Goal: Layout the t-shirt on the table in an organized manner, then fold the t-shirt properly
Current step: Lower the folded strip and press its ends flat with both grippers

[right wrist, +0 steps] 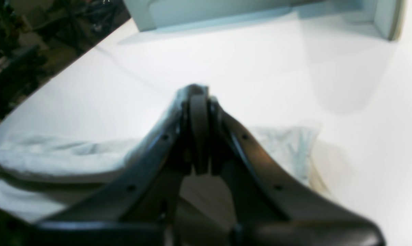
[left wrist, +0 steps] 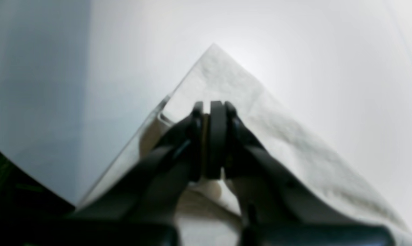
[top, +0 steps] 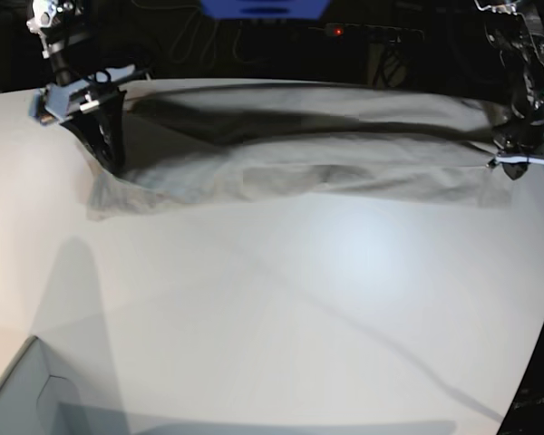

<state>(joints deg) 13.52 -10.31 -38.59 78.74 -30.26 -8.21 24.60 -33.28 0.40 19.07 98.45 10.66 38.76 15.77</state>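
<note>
The t-shirt (top: 317, 159) lies stretched across the far part of the table (top: 281, 299), its long axis running side to side in the base view — one end at each arm. The left gripper (left wrist: 211, 106) pinches a pointed corner of the cloth, jaws closed on it; the right gripper (right wrist: 199, 94) is clamped on the opposite end — bunched fabric beneath it. A pale grey box (top: 27, 399) sits at the near corner.

T-shirt (top: 344, 168): soft, matt beige-grey cloth with a fine nubbly weave. Table (top: 281, 308): smooth white top, faintly sheened. Left gripper (left wrist: 212, 106) and right gripper (right wrist: 198, 95): smooth black plastic. Box corner (top: 23, 385): matt pale grey.
</note>
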